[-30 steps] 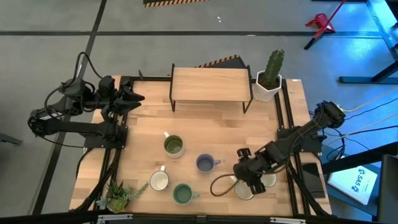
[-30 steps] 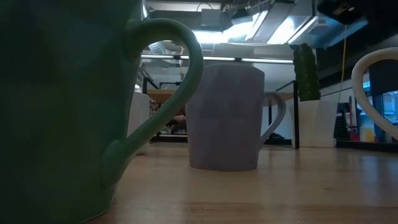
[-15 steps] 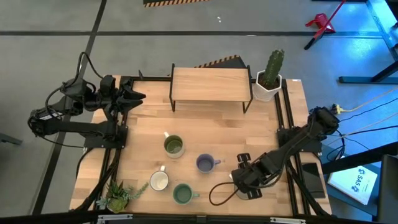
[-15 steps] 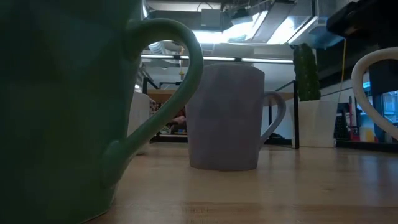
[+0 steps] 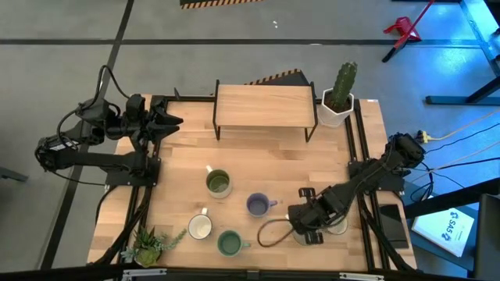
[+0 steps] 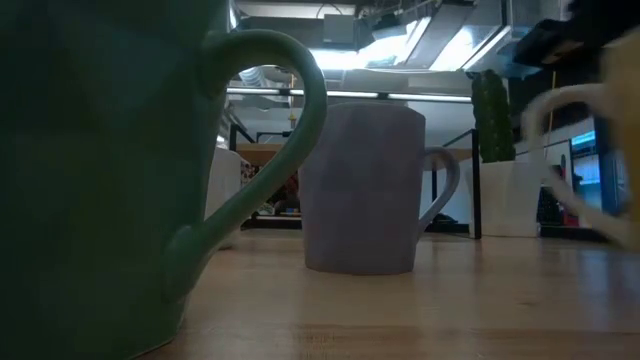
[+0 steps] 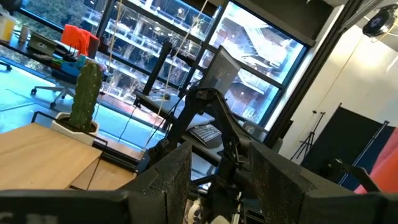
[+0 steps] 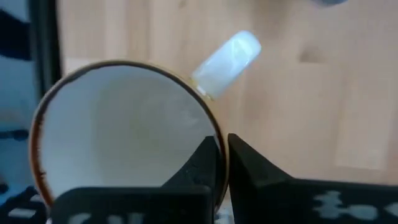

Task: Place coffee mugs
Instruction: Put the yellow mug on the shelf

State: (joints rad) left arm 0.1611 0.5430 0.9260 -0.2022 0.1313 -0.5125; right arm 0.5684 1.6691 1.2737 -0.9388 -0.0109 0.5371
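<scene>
Since a second ago the right gripper (image 5: 307, 227) has lowered a little, and in the low view the white mug (image 6: 585, 160) at the right edge now shows blurred and shifted. Its jaws are nearly closed, pinching the brown-edged rim of that white mug (image 8: 124, 134): one finger sits inside the cup, the other outside the wall, with the handle (image 8: 225, 56) jutting away just beyond the fingertips. From above the mug is mostly hidden under the wrist, so whether it is lifted off the wood I cannot tell. A second white mug (image 5: 338, 226) sits just behind the gripper, toward the right arm's base. Ahead of the jaws stand the purple-blue mug (image 5: 258, 205), the green mug (image 5: 229, 244), another white mug (image 5: 200, 227) and the yellow-olive mug (image 5: 218, 183), all upright on the table (image 5: 258, 156). The left gripper (image 5: 168, 122) waits at the far left corner, well apart from every mug; its fingers (image 7: 168, 180) stand apart, holding nothing.
</scene>
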